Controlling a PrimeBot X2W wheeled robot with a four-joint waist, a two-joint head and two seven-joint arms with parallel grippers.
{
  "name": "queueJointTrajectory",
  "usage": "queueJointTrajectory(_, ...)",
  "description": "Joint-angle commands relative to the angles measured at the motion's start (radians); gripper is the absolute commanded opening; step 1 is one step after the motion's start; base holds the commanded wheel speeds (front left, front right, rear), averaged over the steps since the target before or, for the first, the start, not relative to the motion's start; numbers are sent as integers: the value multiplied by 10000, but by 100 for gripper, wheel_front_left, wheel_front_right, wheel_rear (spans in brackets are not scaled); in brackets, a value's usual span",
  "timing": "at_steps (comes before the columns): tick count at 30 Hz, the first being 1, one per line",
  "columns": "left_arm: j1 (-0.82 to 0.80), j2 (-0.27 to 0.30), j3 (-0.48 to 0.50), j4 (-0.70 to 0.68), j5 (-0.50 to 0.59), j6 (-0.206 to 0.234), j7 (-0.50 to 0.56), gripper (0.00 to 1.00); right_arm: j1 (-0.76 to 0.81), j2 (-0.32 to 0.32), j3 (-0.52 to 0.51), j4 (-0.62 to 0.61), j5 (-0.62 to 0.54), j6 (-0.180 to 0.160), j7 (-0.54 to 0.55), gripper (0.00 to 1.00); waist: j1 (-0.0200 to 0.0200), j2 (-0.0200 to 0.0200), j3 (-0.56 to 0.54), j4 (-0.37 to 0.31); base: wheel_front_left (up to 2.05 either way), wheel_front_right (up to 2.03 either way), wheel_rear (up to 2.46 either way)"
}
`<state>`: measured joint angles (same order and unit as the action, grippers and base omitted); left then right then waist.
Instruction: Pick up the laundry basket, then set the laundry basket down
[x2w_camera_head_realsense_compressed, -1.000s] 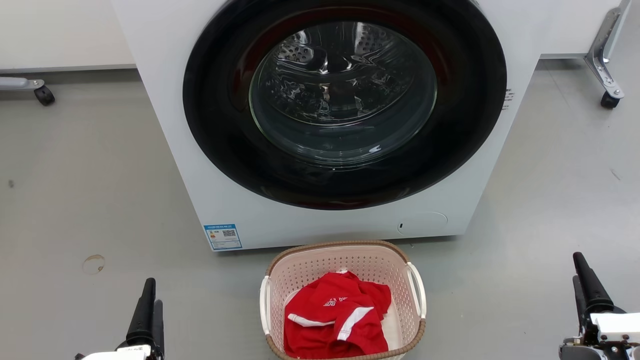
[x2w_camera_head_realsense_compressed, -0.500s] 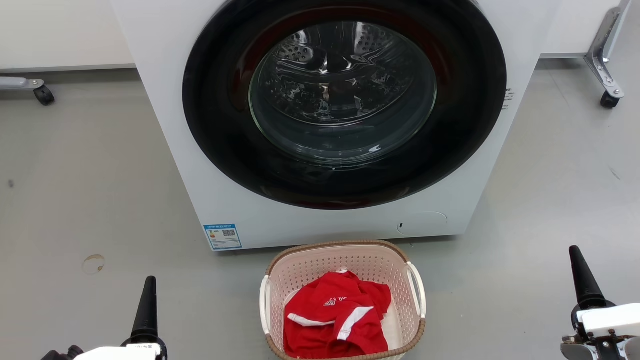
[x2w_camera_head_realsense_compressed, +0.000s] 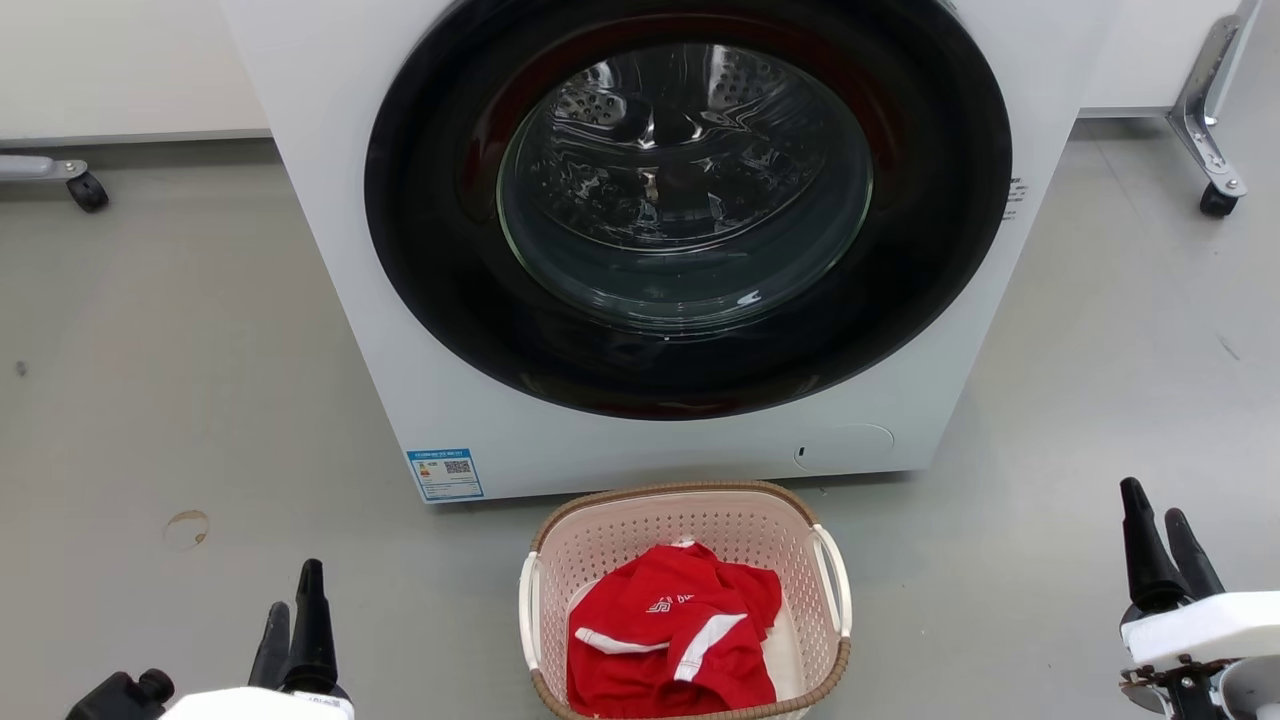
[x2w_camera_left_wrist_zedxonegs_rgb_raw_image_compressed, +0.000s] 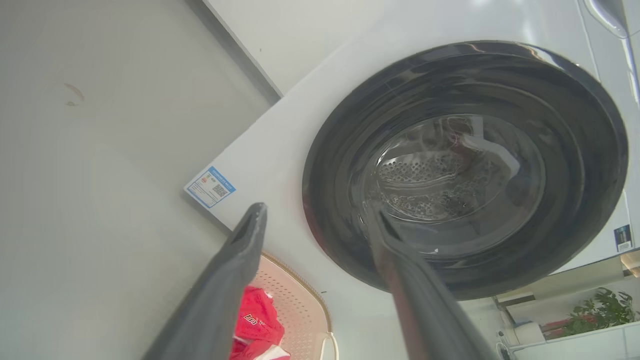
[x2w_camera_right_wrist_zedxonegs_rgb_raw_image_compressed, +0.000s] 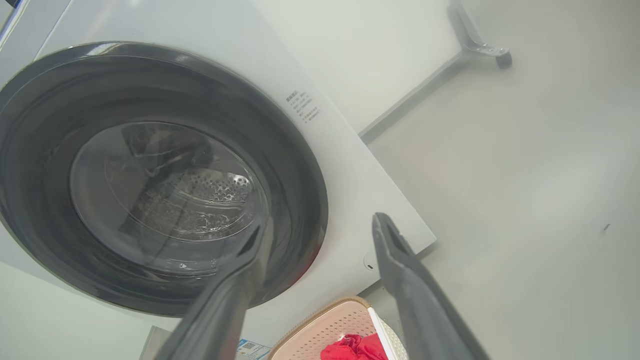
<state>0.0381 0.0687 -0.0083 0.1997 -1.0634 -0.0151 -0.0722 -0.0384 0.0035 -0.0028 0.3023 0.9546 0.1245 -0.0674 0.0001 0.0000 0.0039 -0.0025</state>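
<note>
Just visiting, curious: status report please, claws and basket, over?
Left claw open, empty. Right claw open, empty. Laundry basket on floor before washer, red garment inside, untouched. No obstacle seen.

Head view looks forward and down, near, at the washer (x2w_camera_head_realsense_compressed: 690, 230) and laundry basket (x2w_camera_head_realsense_compressed: 700, 525); both wrist views, at either side, tilt down at both.

Left gripper (x2w_camera_head_realsense_compressed: 293, 590) and right gripper (x2w_camera_head_realsense_compressed: 1151, 500), long tapered black fingers (x2w_camera_head_realsense_compressed: 1140, 560) (matte), white wrist housings (x2w_camera_head_realsense_compressed: 1200, 625)
</note>
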Motion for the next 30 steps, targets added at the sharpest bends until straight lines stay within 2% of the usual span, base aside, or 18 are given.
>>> queueJointTrajectory(1,-191,216,40,-355,538,157,-140,100,-526,-255,146,-266,-483,36,-216,100,-1,0,-3,0,0,0,0)
queueJointTrajectory(7,-192,365,-226,-433,1557,445,-318,100,-568,-282,236,-289,-1411,39,-391,100,-1,0,-11,1,0,0,0)
queueJointTrajectory(30,-14,669,-736,-1143,3942,1192,-890,100,-772,-393,705,-397,-3892,49,-1067,100,-1,0,-56,-12,0,0,0)
